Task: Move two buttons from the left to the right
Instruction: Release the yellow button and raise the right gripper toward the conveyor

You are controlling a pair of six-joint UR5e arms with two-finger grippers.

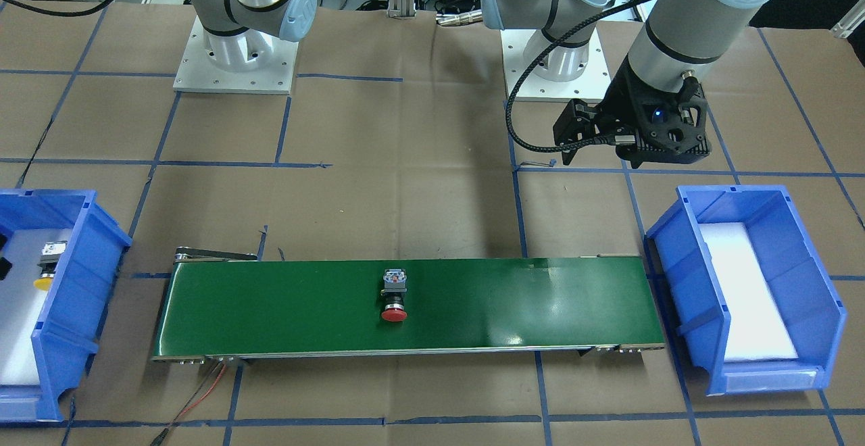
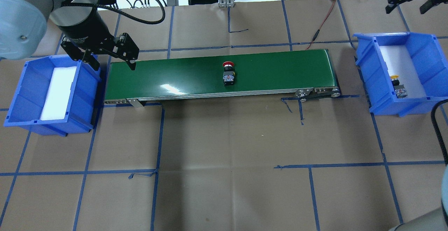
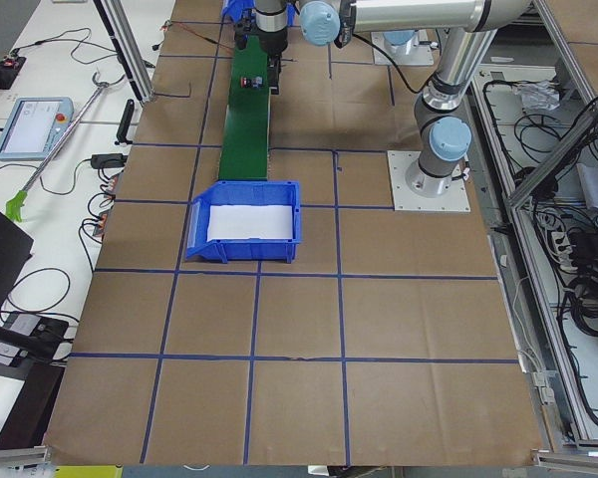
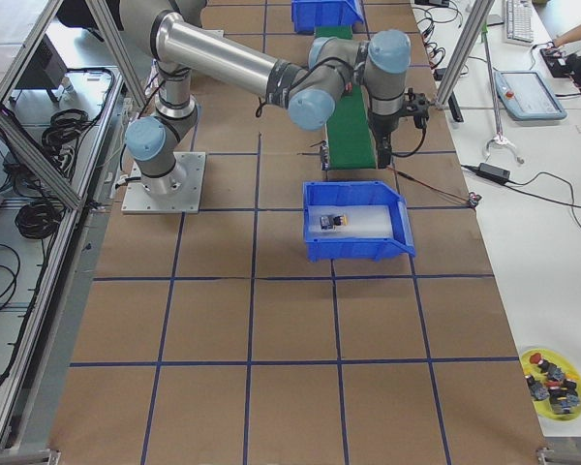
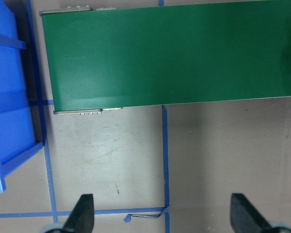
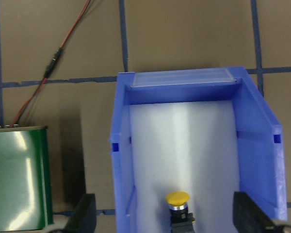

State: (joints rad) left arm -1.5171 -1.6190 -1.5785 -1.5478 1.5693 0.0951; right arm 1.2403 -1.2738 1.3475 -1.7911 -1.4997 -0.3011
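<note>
Brown-papered surface [image 2: 224, 136], overhead: red button [image 2: 228, 72] lay midway along green belt [image 2: 175, 77], axis crosswise, nearer the wide-open left hand [image 2: 113, 65] than the wide-open right hand [image 2: 406, 8]; yellow button [image 2: 397, 85] sat in right-frame bin [image 2: 402, 109].

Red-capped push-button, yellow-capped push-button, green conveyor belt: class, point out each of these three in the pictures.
red-capped push-button [image 2: 228, 64]: overhead exterior view, on its red cap.
yellow-capped push-button [image 6: 177, 198]: right wrist view, on its yellow cap.
green conveyor belt [image 2: 280, 71]: overhead exterior view, on bare belt surface.

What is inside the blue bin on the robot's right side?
One yellow-capped button lies on its side on the white liner. Nothing else shows; the floor of the blue bin under the liner is covered.
</note>
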